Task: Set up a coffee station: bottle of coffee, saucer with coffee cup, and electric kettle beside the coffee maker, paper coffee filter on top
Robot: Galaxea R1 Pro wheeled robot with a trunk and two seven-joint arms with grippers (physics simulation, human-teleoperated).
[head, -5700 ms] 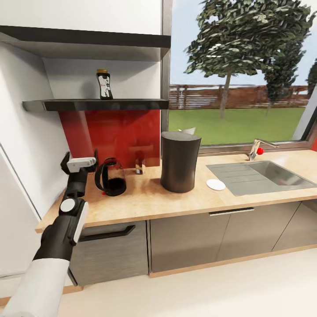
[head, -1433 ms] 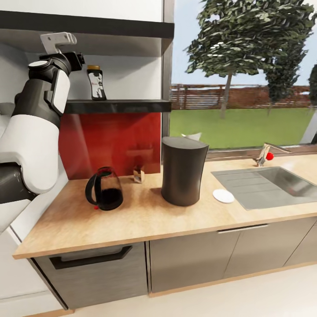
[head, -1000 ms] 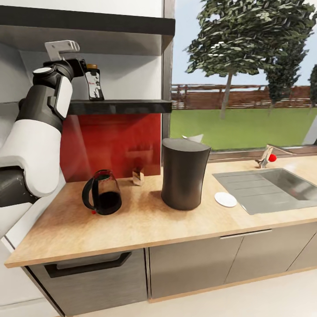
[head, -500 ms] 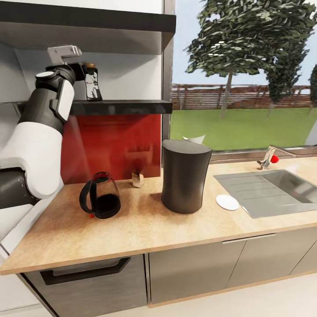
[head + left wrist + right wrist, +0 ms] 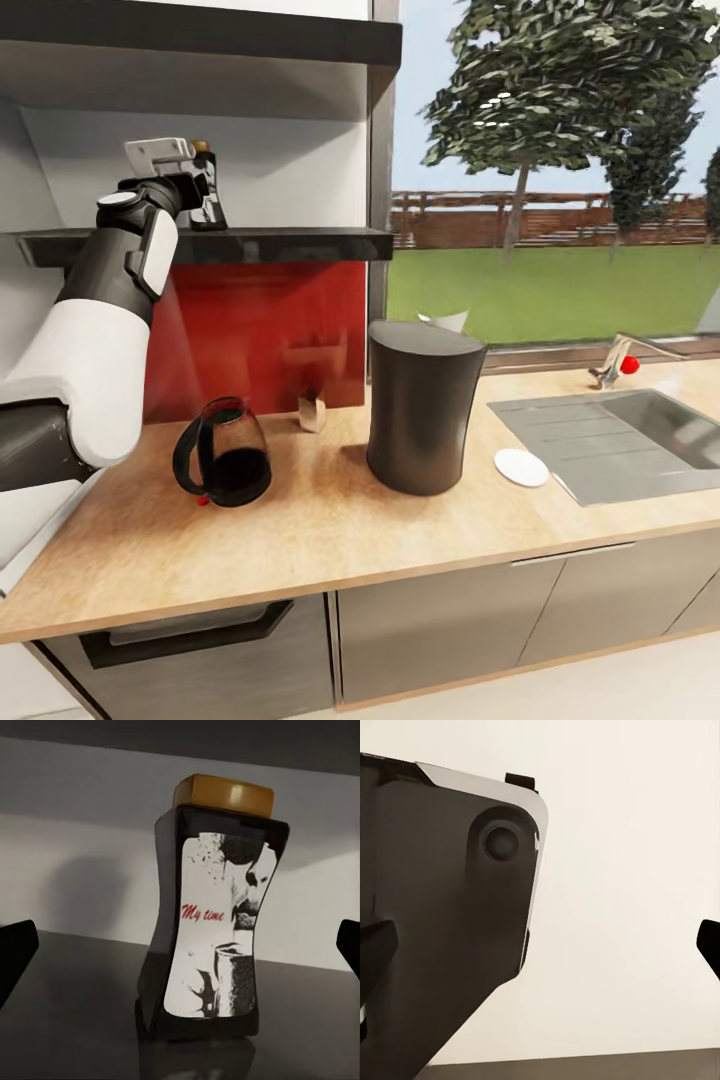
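Note:
The bottle of coffee (image 5: pixel 214 922), a dark jar with a brown-gold cap and a white label, stands upright on the dark kitchen shelf (image 5: pixel 270 243). My left gripper (image 5: pixel 203 188) is raised to it and open (image 5: pixel 182 951). Its fingertips (image 5: pixel 15 956) sit wide on either side, short of the jar. In the head view the bottle's cap (image 5: pixel 203 147) and parts of its body show past the wrist. On the kitchen countertop (image 5: pixel 300 530) stand the coffee maker (image 5: pixel 422 405) and, to its left, the electric kettle (image 5: pixel 225 465). The saucer (image 5: pixel 521 467) lies to its right, and the paper coffee filter (image 5: pixel 445 320) peeks from behind it. My right gripper (image 5: pixel 544 945) is open beside a dark part of the robot.
A steel sink (image 5: pixel 610 435) with a tap (image 5: pixel 615 362) is set into the worktop at the right. A small brown object (image 5: pixel 312 410) stands by the red backsplash (image 5: pixel 260 330). A second dark slab (image 5: pixel 200 30) hangs close above the shelf. My left arm (image 5: pixel 100 330) crosses the left side.
My left arm rose from counter height to the shelf and has now closed in on the bottle, hiding part of it. The head camera also shifted.

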